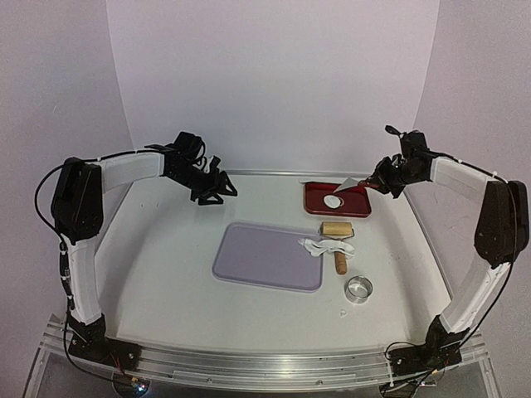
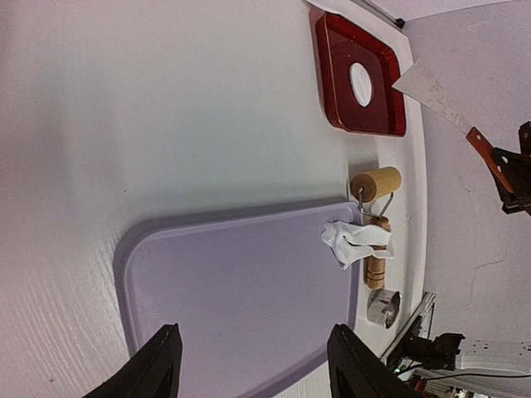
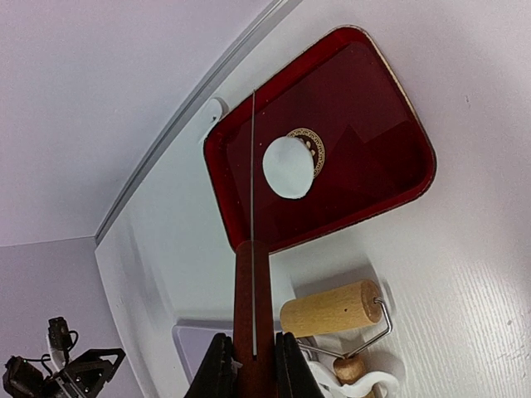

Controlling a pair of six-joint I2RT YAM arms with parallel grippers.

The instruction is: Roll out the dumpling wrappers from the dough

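One round white dumpling wrapper (image 1: 333,201) (image 2: 361,84) (image 3: 288,167) lies in the red tray (image 1: 362,211) (image 2: 340,50) (image 3: 373,108) at the back right. A ragged scrap of dough (image 1: 322,246) (image 2: 353,240) (image 3: 365,385) is draped over the wooden roller (image 1: 337,228) (image 2: 375,182) (image 3: 332,308) at the purple board's (image 1: 265,257) (image 2: 241,290) right edge. My right gripper (image 1: 383,184) (image 3: 251,365) is shut on the red-brown handle of a flat metal scraper (image 2: 431,91) (image 3: 253,307), held above the tray's right side. My left gripper (image 1: 211,192) (image 2: 253,332) hangs open and empty at the back left.
A metal ring cutter (image 1: 358,288) (image 2: 382,307) stands on the table in front of the roller's handle. The white table has a metal strip (image 1: 265,172) along the back. Both arm bases sit on the metal rail at the near edge.
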